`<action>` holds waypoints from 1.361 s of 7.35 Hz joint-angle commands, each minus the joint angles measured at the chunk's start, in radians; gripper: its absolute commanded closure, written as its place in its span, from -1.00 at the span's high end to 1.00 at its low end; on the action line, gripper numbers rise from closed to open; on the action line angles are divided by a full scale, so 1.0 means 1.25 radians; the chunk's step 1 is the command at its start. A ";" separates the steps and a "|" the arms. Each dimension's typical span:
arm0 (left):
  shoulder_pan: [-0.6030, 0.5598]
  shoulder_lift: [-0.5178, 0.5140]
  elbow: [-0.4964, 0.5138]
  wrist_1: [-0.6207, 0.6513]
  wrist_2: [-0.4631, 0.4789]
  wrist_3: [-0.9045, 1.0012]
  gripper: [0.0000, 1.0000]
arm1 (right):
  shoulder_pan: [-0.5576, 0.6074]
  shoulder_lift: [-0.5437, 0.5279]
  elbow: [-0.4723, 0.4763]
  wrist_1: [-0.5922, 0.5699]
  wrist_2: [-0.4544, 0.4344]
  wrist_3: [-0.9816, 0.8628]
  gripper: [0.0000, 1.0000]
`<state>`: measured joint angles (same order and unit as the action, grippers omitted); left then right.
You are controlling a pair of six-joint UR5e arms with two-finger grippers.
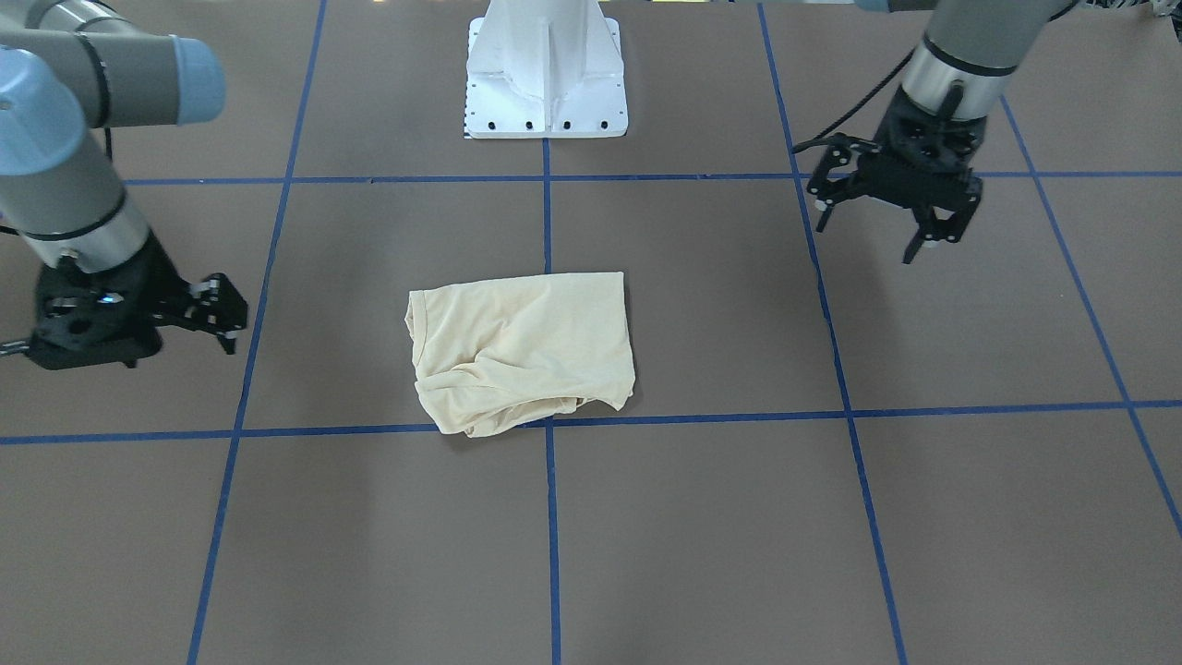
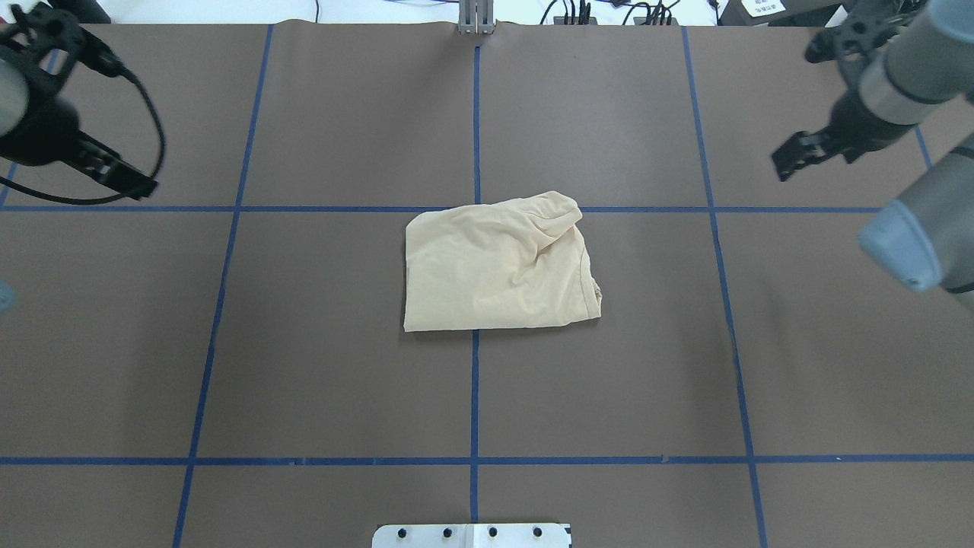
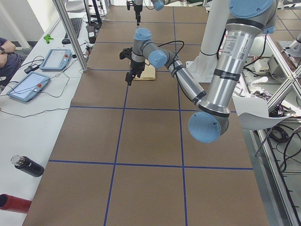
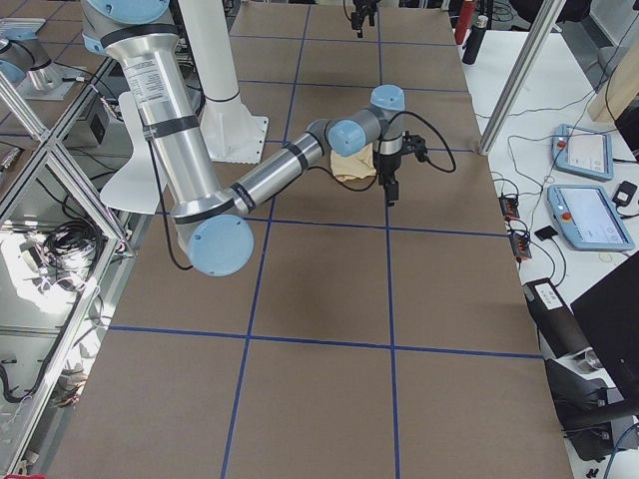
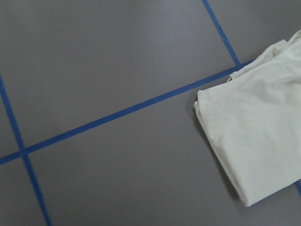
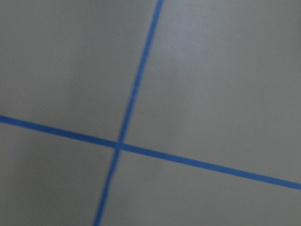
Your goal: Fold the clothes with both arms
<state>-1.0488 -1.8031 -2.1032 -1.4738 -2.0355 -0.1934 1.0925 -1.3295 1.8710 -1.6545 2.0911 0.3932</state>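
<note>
The cream shirt (image 2: 494, 266) lay folded into a rough rectangle at the middle of the brown tabletop (image 2: 319, 365), over the crossing of two blue tape lines (image 2: 474, 114). In the overhead view its neck edge ran down the 3 o'clock side, and a bunched, wrinkled fold sat at its 1 o'clock corner. The remaining edges lay fairly flat, and no print showed on the upper face. The left gripper (image 1: 865, 242) hung above bare tabletop at about 10 o'clock from the shirt in the overhead view. It was well apart from the cloth, its fingers (image 1: 923, 245) released, spread wide and holding nothing. Its wrist camera caught the shirt's corner (image 5: 258, 136) at the 3 o'clock edge of its picture. The right gripper (image 1: 222, 319) hung at about 2 o'clock from the shirt in the overhead view, also well clear. Its fingers (image 2: 791, 156) looked spread and empty, and its wrist camera showed only blurred tabletop and crossed tape. The white base pedestal (image 1: 545, 74) stood at 6 o'clock from the shirt in the overhead view.
</note>
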 commanded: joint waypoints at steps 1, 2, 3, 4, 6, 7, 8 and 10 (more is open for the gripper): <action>-0.182 0.086 0.073 -0.008 -0.066 0.269 1.00 | 0.172 -0.164 0.000 0.002 0.063 -0.305 1.00; -0.251 0.097 0.131 -0.009 -0.087 0.375 1.00 | 0.232 -0.226 -0.011 0.003 0.102 -0.390 1.00; -0.293 0.107 0.151 -0.006 -0.068 0.382 1.00 | 0.291 -0.281 -0.020 0.002 0.133 -0.444 1.00; -0.325 0.116 0.187 -0.013 -0.037 0.382 1.00 | 0.327 -0.332 -0.023 0.002 0.134 -0.447 1.00; -0.398 0.158 0.239 -0.039 -0.145 0.385 1.00 | 0.403 -0.358 -0.007 -0.005 0.147 -0.440 1.00; -0.423 0.216 0.242 -0.072 -0.242 0.384 1.00 | 0.403 -0.349 -0.007 -0.007 0.145 -0.417 1.00; -0.431 0.257 0.238 -0.102 -0.261 0.381 1.00 | 0.402 -0.346 -0.005 0.002 0.148 -0.357 1.00; -0.430 0.258 0.239 -0.102 -0.261 0.378 1.00 | 0.402 -0.348 -0.006 0.004 0.147 -0.360 1.00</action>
<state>-1.5841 -1.4882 -1.8033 -1.5951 -2.3526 0.2815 1.5945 -1.7643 1.8634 -1.6512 2.2748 -0.0647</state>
